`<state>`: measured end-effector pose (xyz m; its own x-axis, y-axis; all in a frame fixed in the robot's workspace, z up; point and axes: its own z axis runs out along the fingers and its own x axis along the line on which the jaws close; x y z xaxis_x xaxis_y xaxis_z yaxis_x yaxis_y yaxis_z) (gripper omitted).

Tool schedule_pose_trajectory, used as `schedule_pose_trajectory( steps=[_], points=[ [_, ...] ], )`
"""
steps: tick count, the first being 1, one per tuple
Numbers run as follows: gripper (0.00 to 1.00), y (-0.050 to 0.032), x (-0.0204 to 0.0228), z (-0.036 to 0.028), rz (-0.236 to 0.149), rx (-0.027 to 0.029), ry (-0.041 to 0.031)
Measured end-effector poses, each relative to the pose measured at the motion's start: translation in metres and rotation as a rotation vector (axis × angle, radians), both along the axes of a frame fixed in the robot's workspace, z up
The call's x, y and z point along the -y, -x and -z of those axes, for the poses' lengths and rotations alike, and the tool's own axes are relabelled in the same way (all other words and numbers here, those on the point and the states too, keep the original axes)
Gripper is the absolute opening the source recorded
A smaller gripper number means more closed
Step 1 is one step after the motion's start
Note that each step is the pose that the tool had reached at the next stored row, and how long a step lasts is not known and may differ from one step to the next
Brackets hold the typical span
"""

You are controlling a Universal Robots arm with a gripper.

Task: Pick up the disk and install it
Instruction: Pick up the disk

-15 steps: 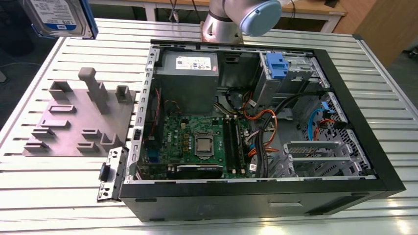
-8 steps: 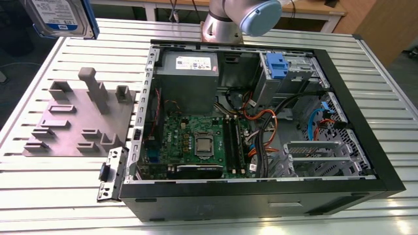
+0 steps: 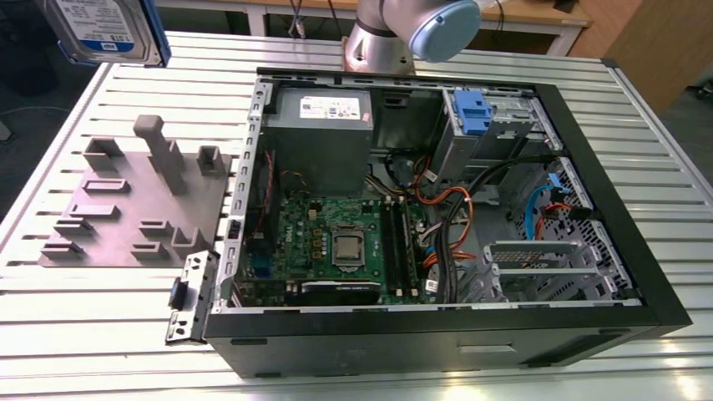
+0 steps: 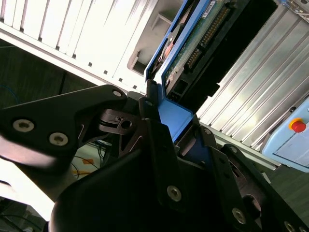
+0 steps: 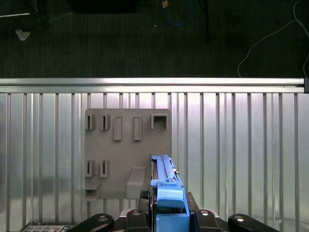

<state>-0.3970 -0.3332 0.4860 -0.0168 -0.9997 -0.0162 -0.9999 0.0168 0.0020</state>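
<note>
The disk [image 3: 106, 29], silver with a white-and-blue label and a blue bracket, hangs in the air at the top of the exterior view's left, above and behind the grey fixture plate [image 3: 134, 200]. In the second wrist view my gripper [image 4: 181, 133] is shut on the blue bracket end of the disk [image 4: 193, 43], with a black finger [image 4: 154, 130] on either side. In the first wrist view the disk [image 5: 164, 176] stands edge-on in my gripper [image 5: 169, 213], over the grey fixture plate [image 5: 128, 150].
An open black computer case [image 3: 657, 309] lies on the slatted metal table [image 3: 89, 342], with a motherboard [image 3: 334, 242], a grey power-supply box [image 3: 323, 109] and a drive bay with a blue latch [image 3: 473, 113]. The arm's base [image 3: 385, 38] stands behind the case.
</note>
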Motion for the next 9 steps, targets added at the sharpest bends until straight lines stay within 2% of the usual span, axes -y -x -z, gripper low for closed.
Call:
schedule_pose_trajectory(
  steps=[9],
  points=[
    [0.36,-0.0021,0.0000,0.0000,0.000,0.0001,0.0000]
  ],
)
